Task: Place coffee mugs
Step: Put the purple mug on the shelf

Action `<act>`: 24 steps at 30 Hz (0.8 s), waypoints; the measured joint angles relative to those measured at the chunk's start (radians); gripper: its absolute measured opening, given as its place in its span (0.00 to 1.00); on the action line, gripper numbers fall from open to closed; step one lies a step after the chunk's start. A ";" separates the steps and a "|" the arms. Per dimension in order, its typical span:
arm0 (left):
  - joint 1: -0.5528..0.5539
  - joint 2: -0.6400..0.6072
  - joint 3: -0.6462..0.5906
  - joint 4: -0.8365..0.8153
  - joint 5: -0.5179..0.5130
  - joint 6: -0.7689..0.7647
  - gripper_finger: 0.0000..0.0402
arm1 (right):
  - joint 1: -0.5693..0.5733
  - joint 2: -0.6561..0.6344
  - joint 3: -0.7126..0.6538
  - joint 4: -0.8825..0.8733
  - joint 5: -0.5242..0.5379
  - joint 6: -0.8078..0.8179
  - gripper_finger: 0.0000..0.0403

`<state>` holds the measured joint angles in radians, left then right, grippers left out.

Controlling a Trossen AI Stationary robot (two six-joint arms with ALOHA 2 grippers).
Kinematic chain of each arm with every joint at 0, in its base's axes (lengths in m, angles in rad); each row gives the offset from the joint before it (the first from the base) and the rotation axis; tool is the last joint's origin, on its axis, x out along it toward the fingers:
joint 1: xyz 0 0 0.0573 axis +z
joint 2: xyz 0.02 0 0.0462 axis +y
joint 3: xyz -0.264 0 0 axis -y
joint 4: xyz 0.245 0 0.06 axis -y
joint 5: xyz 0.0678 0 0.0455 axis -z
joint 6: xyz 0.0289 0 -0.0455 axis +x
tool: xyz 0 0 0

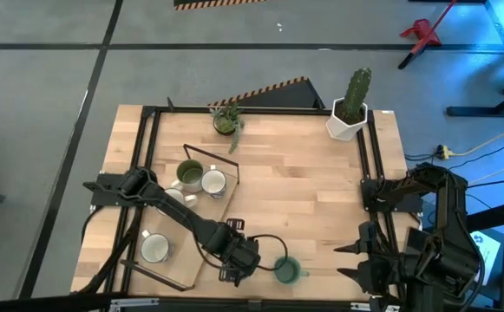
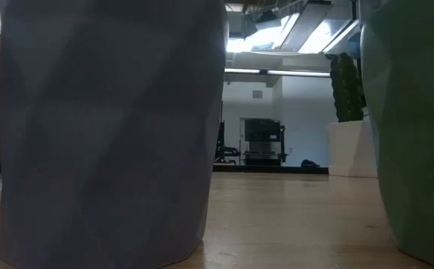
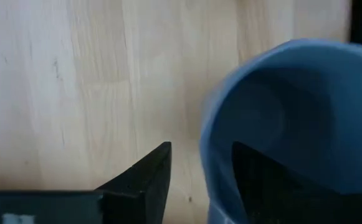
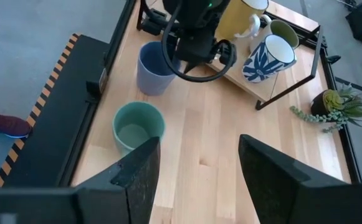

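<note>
The lavender mug [image 4: 154,70] stands upright on the table near its near edge and fills the left of the low view [image 2: 104,127]. My left gripper [image 3: 199,155] hangs over it, closing. One finger [image 3: 261,180] is inside the mug and the other [image 3: 146,183] is outside, with a gap to the wall. In the high view the left gripper [image 1: 238,260] hides this mug. A green mug [image 1: 286,270] stands upright just right of it, also [image 4: 138,127]. My right gripper [image 4: 196,168] waits open at the table's right near corner [image 1: 349,260].
A wooden tray with a black wire frame [image 1: 201,227] lies on the table's left half, holding a green mug [image 1: 188,173] and white mugs [image 1: 213,182] [image 1: 154,249]. The cactus pot [image 1: 349,117] and a small plant [image 1: 226,120] stand at the far edge. Bare wood lies mid-table.
</note>
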<state>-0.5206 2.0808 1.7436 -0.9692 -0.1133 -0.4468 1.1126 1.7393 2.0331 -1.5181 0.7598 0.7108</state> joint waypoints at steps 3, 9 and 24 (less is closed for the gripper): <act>0.005 0.001 -0.013 0.016 0.007 -0.014 0.35 | 0.000 0.000 0.000 -0.017 0.001 0.016 0.51; 0.019 0.001 -0.015 0.023 0.018 -0.019 0.06 | 0.000 0.000 0.000 -0.030 0.018 0.023 0.51; -0.009 -0.181 0.112 -0.200 0.007 -0.072 0.04 | -0.002 0.000 0.000 -0.054 0.023 0.022 0.51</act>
<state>-0.5294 1.8997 1.8554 -1.1691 -0.1060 -0.5187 1.1102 1.7393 2.0327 -1.5717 0.7830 0.7332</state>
